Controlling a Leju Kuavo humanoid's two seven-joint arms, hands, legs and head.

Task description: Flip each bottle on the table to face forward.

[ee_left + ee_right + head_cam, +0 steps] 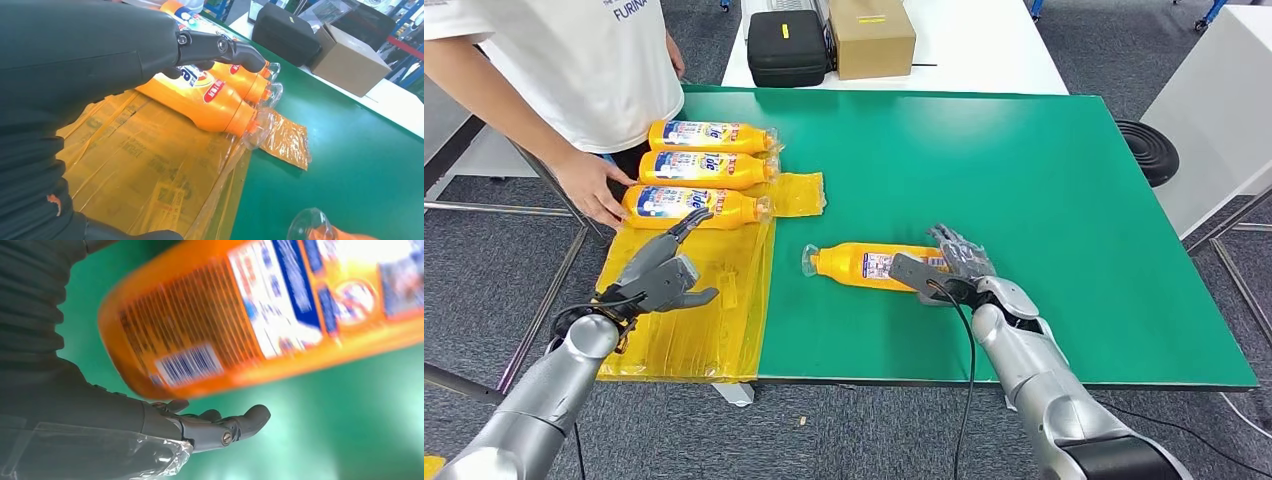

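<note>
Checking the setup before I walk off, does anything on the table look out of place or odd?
One bottle lies apart on the bare green table, its barcode side up under the right hand. The other three bottles lie in a neat row, labels up. Nothing looks spilled.

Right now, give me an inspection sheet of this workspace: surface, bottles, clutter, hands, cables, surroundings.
Surface: green table, yellow plastic sheet over its near left corner.
Job's things: three orange bottles lying in a row on the left; a fourth bottle lying apart mid-table, barcode label toward the right wrist camera.
Clutter: black case and cardboard box on the white table behind.
Hands: left hand above the sheet, fingers apart; right hand at the fourth bottle, grip unclear.
Cables: black cable along the right arm.
Surroundings: person at the left, hand by the row.
</note>
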